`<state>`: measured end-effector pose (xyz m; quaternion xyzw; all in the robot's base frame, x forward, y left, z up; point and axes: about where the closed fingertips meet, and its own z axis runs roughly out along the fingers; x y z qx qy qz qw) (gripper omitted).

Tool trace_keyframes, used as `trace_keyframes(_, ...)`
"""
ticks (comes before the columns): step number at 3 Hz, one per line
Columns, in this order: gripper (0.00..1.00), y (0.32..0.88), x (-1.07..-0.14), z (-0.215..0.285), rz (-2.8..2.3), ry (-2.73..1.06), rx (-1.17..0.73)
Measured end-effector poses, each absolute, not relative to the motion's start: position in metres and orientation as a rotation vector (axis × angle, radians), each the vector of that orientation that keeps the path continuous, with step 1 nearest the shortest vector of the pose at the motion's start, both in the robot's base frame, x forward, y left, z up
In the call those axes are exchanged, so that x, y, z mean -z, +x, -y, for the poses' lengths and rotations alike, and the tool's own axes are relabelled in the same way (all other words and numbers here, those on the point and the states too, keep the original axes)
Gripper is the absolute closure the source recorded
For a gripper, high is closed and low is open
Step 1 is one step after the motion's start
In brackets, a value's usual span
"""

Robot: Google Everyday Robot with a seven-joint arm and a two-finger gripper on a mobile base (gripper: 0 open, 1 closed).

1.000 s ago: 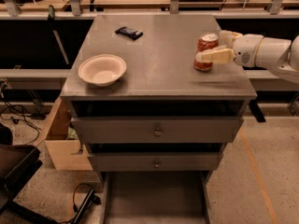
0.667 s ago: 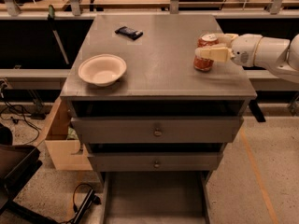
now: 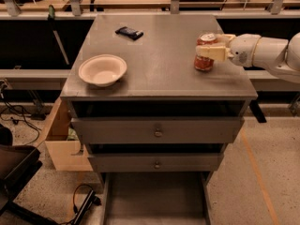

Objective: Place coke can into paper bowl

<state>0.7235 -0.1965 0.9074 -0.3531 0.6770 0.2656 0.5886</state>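
The coke can (image 3: 203,63) stands upright on the right side of the grey cabinet top (image 3: 159,55), red-orange with a silver top. My gripper (image 3: 208,48) reaches in from the right, and its cream fingers (image 3: 212,53) are closed around the can's upper half. The can's base looks to be on or just above the surface. The paper bowl (image 3: 102,70) sits off-white and empty near the front left of the top, well to the left of the can.
A flat dark packet (image 3: 129,32) lies at the back left of the top. The cabinet has three drawers (image 3: 157,130) in front, the bottom one wide open. A wooden box (image 3: 63,137) stands on the floor at left. Rails and benches run behind.
The gripper and can have stayed at about the same place; the can seems raised very slightly, if at all.
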Motion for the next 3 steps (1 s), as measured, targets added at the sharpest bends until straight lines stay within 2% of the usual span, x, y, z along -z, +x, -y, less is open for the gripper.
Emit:
trace_keyframes(1, 1.00, 0.724, -0.914, 0.191, -1.577, -0.841, -0.612)
trace_keyframes(3, 1.00, 0.700, -0.991, 0.131, -1.495, -0.925, -0.639)
